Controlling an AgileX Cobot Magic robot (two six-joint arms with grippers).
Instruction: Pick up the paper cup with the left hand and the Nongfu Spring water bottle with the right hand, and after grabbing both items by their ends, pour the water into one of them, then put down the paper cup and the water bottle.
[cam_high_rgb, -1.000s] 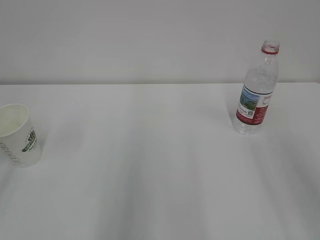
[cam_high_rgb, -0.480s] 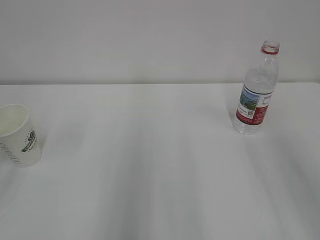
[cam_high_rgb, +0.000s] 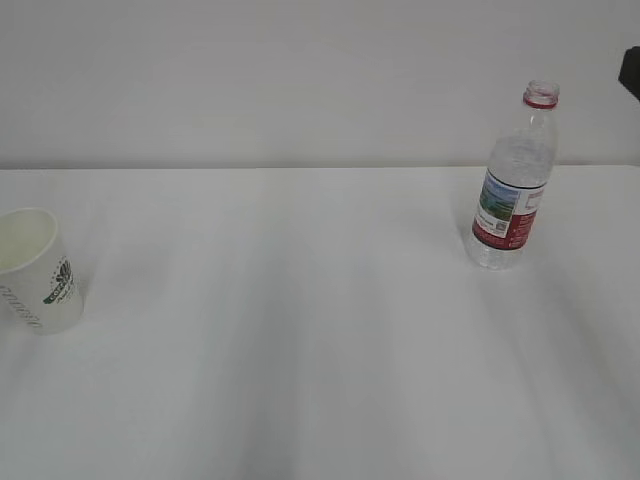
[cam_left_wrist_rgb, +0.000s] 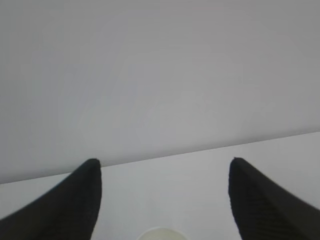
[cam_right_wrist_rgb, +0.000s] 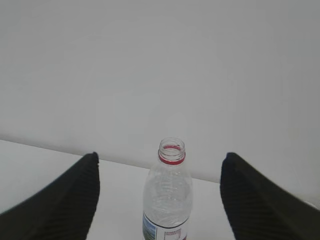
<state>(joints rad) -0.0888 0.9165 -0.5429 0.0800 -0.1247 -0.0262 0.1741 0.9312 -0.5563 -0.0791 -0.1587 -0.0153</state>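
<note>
The white paper cup (cam_high_rgb: 38, 270) with its green logo stands upright at the table's left edge. Only its rim (cam_left_wrist_rgb: 161, 233) shows in the left wrist view, low between the fingers of my open left gripper (cam_left_wrist_rgb: 163, 161), which is short of and above it, apart from it. The Nongfu Spring water bottle (cam_high_rgb: 513, 182) stands upright and uncapped at the right rear. In the right wrist view the bottle (cam_right_wrist_rgb: 167, 200) is centred ahead of my open right gripper (cam_right_wrist_rgb: 160, 156), untouched. I cannot make out a water level inside it.
The white table (cam_high_rgb: 300, 330) runs back to a plain white wall (cam_high_rgb: 300, 80). A dark piece of the right arm (cam_high_rgb: 631, 72) shows at the exterior view's upper right edge, above and right of the bottle.
A dark part of the right arm has come into the exterior view at its upper right edge. Cup and bottle stand where they were.
</note>
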